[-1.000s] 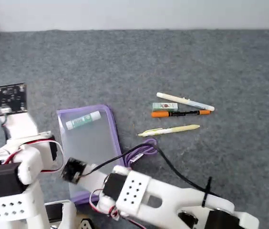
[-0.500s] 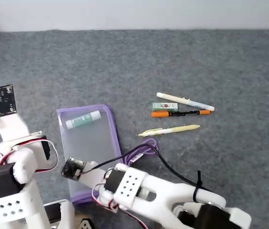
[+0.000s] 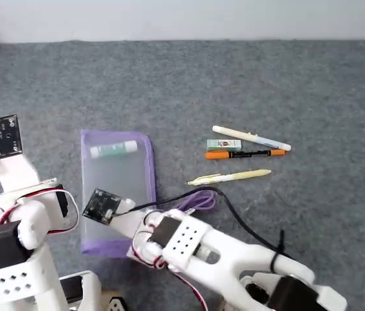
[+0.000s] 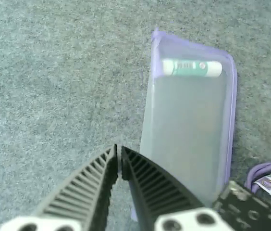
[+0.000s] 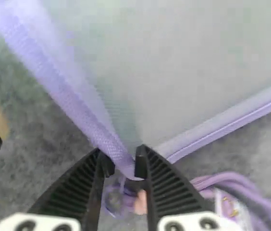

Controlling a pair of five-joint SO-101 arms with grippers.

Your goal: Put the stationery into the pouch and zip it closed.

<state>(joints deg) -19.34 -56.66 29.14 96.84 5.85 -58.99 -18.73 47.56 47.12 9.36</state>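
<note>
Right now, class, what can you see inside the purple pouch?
A green-and-white glue stick lies across the far end of the pouch, visible through its clear face. The rest looks empty, but the near corner is covered by the right gripper clamped on its edge.

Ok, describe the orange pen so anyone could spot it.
On the grey table, look right of the purple pouch. Among the loose pens, the orange pen lies between the white pen and yellow pen; only it has orange ends.
</note>
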